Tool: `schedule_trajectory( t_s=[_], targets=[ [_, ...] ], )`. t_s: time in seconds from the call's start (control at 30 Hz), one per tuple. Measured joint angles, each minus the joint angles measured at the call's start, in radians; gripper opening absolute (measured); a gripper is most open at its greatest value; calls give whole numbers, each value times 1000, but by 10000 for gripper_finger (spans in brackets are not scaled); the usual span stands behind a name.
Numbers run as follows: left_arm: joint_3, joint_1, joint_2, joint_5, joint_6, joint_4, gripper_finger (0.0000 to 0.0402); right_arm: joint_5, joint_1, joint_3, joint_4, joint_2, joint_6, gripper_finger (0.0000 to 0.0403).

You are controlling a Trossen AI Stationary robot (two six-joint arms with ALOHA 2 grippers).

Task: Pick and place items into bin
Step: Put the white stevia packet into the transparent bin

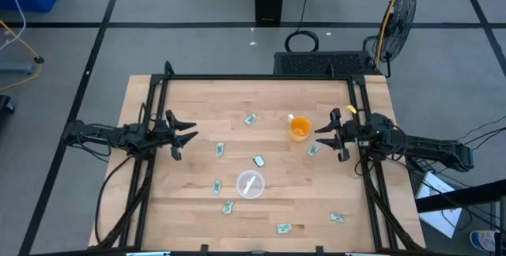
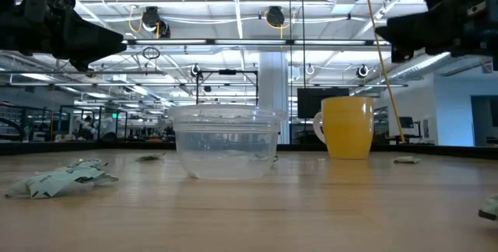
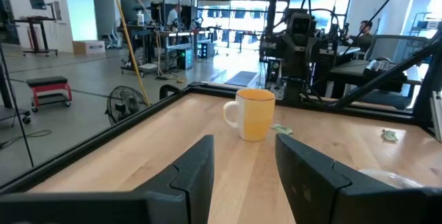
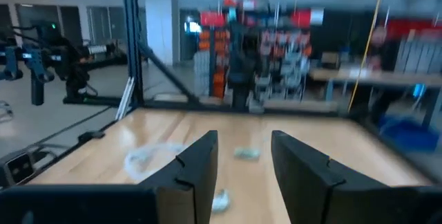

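Several tiny pale green-and-white packets lie flat and scattered on the wooden table, among them one (image 1: pixel 251 118) far of centre, one (image 1: pixel 220 149) left of centre and one (image 1: pixel 314 149) just near my right gripper. The clear round dish (image 1: pixel 250 185) (image 2: pixel 226 141) stands near the middle with something white inside it. My left gripper (image 1: pixel 190 133) (image 3: pixel 243 175) hovers open at the table's left side. My right gripper (image 1: pixel 322 135) (image 4: pixel 245 175) hovers open at the right side, beside the orange cup. Both are above the table and hold nothing.
An orange cup (image 1: pixel 300 128) (image 3: pixel 252 113) stands upright right of centre, close to my right gripper. More packets lie near the near edge (image 1: pixel 284 227) (image 1: pixel 337 217). A dark frame (image 1: pixel 253 77) borders the table. A fan (image 1: pixel 395 15) stands beyond the far right corner.
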Motion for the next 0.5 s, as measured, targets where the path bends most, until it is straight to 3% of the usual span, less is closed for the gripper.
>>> schedule_trajectory(
  t_s=[0.17,0.5],
  targets=[
    [0,0,0,0,0,0,159,0,0,0,110,0,-13,130],
    [0,0,0,0,0,0,159,0,0,0,118,0,74,130]
  ],
)
